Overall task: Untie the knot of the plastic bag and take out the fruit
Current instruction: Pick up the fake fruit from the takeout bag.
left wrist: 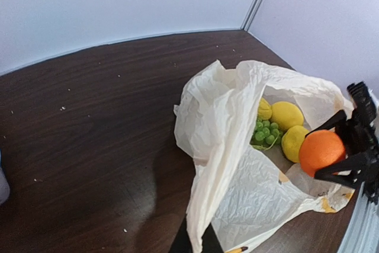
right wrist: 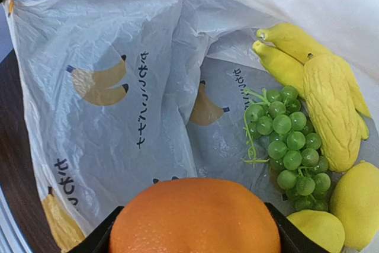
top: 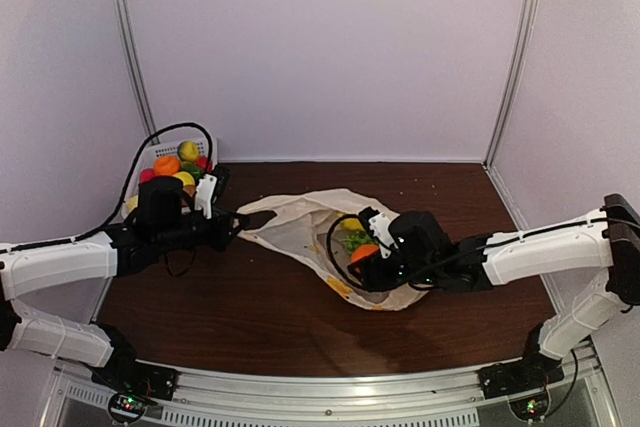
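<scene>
The cream plastic bag (top: 300,222) lies open on the table; no knot shows. My left gripper (top: 238,225) is shut on the bag's stretched handle (left wrist: 207,205) at its left end. My right gripper (top: 368,259) is shut on an orange (right wrist: 195,217) just above the bag's mouth. The orange also shows in the left wrist view (left wrist: 321,151). Inside the bag lie green grapes (right wrist: 287,140), yellow bananas (right wrist: 284,57), a bumpy yellow piece (right wrist: 331,111) and lemons (right wrist: 358,202).
A white basket (top: 215,152) at the back left holds several toy fruits, right behind my left arm. White walls close the table at the back and both sides.
</scene>
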### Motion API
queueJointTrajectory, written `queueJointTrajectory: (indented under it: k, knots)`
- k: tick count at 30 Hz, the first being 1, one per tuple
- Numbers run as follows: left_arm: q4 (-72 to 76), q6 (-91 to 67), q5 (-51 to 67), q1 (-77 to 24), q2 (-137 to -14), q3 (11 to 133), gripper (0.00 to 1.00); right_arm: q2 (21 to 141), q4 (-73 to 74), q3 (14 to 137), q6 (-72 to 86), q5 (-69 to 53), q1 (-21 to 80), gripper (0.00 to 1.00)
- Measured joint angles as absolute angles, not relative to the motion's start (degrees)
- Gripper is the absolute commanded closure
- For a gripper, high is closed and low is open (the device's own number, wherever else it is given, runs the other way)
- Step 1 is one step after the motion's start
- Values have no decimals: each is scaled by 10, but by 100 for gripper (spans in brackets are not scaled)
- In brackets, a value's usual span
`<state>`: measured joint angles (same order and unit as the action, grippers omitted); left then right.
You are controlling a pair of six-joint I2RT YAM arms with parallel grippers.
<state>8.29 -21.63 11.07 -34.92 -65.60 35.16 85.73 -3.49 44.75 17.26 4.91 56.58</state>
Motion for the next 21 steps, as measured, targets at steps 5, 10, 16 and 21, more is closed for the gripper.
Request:
queueJointTrajectory:
  k: [5, 10, 16, 21]
  knots:
    - [59, -209, 102, -349, -655, 356, 28, 770, -28, 421, 192, 49, 567, 38]
    - [13, -184, 97, -349, -606, 362, 15, 711, -29, 420, 203, 41, 566, 38]
    - [-7, -135, 84, -394, -471, 369, 12, 700, -41, 422, 223, -37, 553, 37]
    - [-10, -83, 41, -516, -459, 395, 10, 700, -52, 444, 244, -132, 547, 37]
